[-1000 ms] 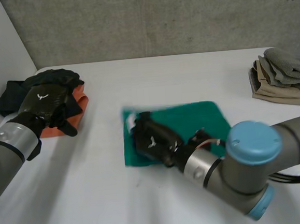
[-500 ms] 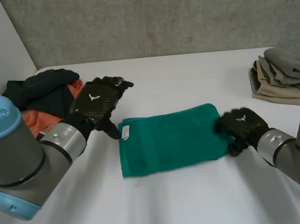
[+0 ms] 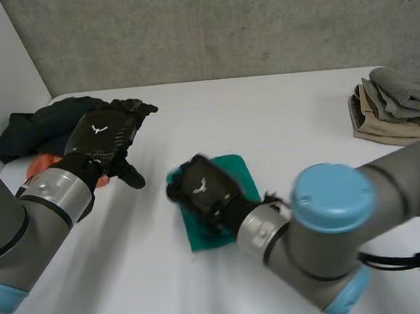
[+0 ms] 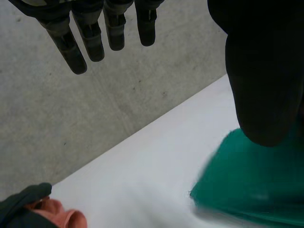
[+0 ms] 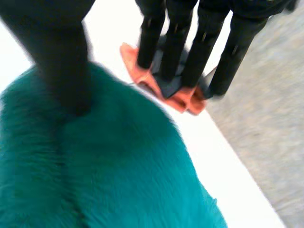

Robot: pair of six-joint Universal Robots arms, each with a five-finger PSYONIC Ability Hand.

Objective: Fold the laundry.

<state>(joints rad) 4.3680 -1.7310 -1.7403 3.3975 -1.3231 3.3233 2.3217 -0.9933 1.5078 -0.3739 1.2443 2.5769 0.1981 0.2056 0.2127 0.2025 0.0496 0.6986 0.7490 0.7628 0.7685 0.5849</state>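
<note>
Where the green towel (image 3: 242, 173) lies: folded small, middle of the white table (image 3: 279, 115), under the right hand.
Right hand (image 3: 204, 192): half open, thumb down on the towel, nothing gripped.
Left hand (image 3: 100, 134): fingers straight, empty, beside the dark-and-orange clothes pile (image 3: 46, 123).

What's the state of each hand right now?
Left hand: open, fingers straight, holding nothing.
Right hand: half open, over the green towel.
</note>
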